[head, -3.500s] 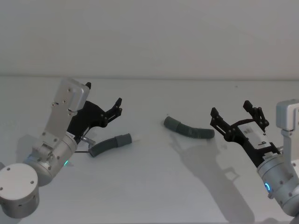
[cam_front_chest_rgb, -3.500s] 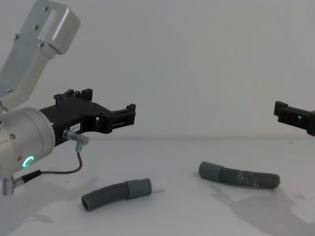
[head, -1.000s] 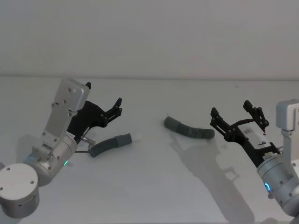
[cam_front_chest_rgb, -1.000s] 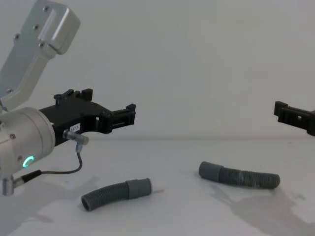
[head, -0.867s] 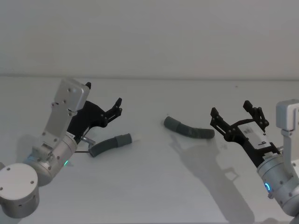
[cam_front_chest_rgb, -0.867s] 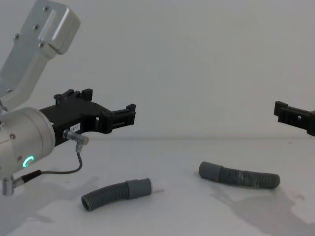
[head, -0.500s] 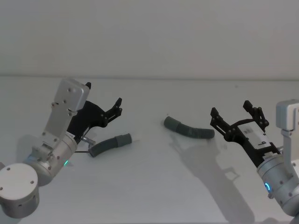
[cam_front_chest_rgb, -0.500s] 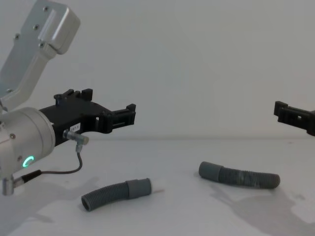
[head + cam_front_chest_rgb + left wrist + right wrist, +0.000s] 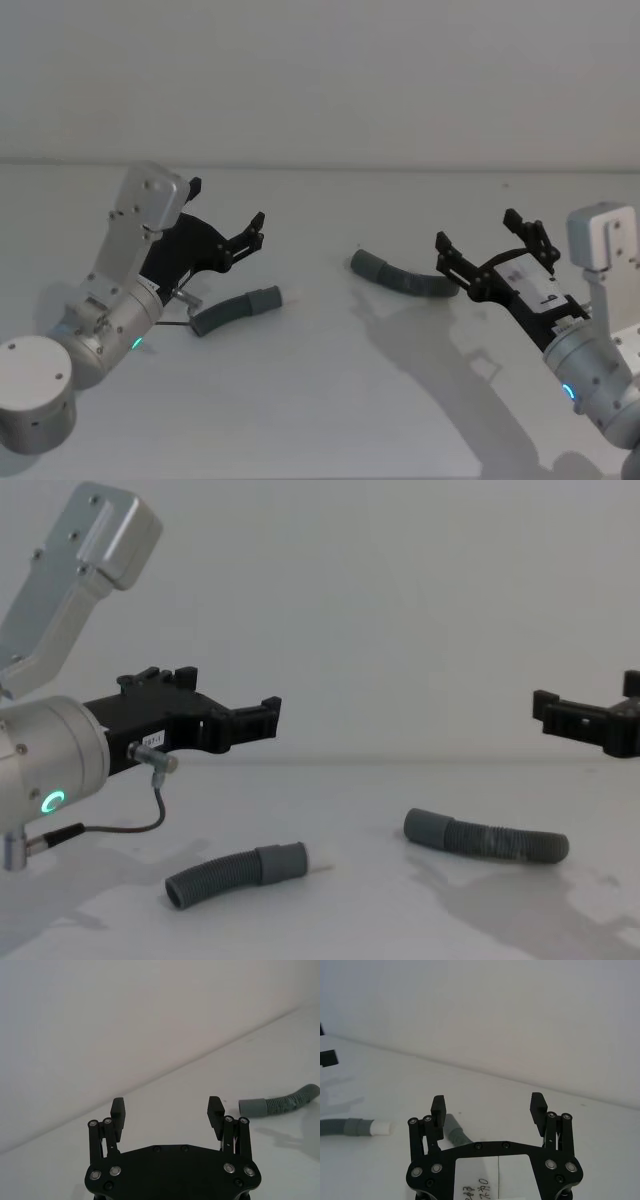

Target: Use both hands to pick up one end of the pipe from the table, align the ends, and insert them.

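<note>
So L gripper [image 9: 257, 229] & R gripper [image 9: 478, 232] are hovering wide open, pre-grasp; next needs lowering onto L pipe [image 9: 235, 310] & R pipe [image 9: 400, 275].

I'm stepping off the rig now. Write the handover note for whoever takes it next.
Left hand: open, empty, raised above the table near the white-tipped hose piece.
Right hand: open, empty, raised near the plain-cuffed hose piece.
Both pieces lie on the table, apart, cuffed ends toward each other.
Done: nothing grasped yet.
Left: grip each piece, lift, align the ends, insert.
</note>
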